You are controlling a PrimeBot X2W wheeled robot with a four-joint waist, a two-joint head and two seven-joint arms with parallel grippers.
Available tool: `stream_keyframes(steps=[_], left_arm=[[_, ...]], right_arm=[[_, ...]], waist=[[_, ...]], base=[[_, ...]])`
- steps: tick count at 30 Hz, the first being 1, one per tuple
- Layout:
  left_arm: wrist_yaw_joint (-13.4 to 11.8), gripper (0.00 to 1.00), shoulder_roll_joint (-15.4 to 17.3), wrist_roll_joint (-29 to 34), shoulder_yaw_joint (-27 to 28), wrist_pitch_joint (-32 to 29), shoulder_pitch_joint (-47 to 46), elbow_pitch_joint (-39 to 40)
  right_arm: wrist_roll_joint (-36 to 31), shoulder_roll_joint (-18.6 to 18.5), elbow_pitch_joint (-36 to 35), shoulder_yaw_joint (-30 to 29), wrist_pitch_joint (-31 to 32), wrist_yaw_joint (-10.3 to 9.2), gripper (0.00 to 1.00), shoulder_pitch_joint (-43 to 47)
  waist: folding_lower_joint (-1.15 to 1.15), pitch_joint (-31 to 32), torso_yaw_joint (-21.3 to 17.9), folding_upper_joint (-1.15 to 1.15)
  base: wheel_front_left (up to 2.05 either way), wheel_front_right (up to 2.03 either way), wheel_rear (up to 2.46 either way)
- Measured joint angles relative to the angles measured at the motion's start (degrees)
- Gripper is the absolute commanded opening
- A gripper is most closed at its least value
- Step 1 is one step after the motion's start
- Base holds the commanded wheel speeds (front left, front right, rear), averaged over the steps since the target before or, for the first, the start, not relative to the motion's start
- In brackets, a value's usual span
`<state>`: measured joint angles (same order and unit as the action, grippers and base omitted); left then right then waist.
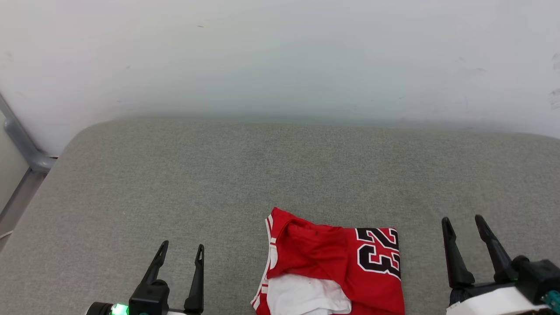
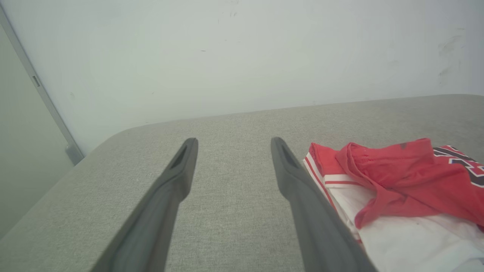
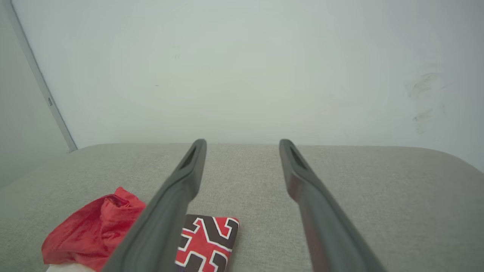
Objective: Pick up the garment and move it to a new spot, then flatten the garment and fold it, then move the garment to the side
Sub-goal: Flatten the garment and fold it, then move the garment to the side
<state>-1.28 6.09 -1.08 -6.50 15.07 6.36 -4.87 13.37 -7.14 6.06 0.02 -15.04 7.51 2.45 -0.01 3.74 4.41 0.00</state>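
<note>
Though sideways, black "23" (image 1: 379, 253) on garment (image 1: 319, 256)

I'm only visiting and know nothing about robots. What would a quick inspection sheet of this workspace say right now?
Surface: grey woven fabric pad with a rounded far-left corner.
Job's things: red jersey-style T-shirt with white sleeve and black "23", loosely folded and rumpled on top, lying near the front between the two arms.
Clutter: nothing seen.
Grippers: left fingers and right fingers are spread open, hold nothing and are clear of the shirt.
Cables: a thin pale one on the floor at the far left, off the table.
Surroundings: plain pale wall behind, lightly scuffed; grey metal rail at the left.
</note>
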Motion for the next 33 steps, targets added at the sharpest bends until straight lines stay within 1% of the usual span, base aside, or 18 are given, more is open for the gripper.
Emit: stream_keyframes(steps=[5, 12, 25, 29, 31, 33], left_arm=[[-0.22, 1.00, 0.44, -0.01, 0.18, 0.00, 0.64, 0.73], [-0.32, 1.00, 0.63, 0.00, 0.13, 0.00, 1.91, 1.33], [-0.47, 1.00, 0.70, -0.01, -0.16, 0.00, 2.13, 1.02], [-0.49, 1.00, 0.65, -0.03, -0.32, 0.00, 2.13, 0.85], [-0.51, 1.00, 0.62, -0.08, -0.38, 0.00, 2.12, 0.74], [-0.49, 1.00, 0.57, -0.08, -0.51, 0.00, 2.07, 0.63]], right_arm=[[-0.69, 2.65, -2.42, -2.64, -0.01, 0.00, 1.00, 3.39], [-0.85, 3.92, -3.37, -4.97, 0.00, 0.00, 1.00, 6.05], [-1.88, 4.13, -2.93, -3.91, 0.00, 0.00, 1.00, 6.43], [-2.80, 4.04, -2.94, -3.90, 0.00, 0.00, 1.00, 5.21], [-3.09, 2.94, -2.96, -3.70, 0.00, 0.00, 1.00, 3.21], [-3.26, 1.01, -2.92, -3.61, 0.00, 0.00, 1.00, 0.56]], waist=[[0.00, 0.62, 0.04, 0.00], [0.00, 1.06, -0.23, 0.00], [0.01, 1.12, -0.38, 0.00], [0.00, 0.99, -0.18, 0.00], [0.00, 0.85, -0.15, 0.00], [0.00, 0.64, -0.11, 0.00]], base=[[0.00, 0.00, 0.00], [0.00, 0.00, 0.00], [0.00, 0.00, 0.00], [0.00, 0.00, 0.00], [0.00, 0.00, 0.00], [0.00, 0.00, 0.00]])
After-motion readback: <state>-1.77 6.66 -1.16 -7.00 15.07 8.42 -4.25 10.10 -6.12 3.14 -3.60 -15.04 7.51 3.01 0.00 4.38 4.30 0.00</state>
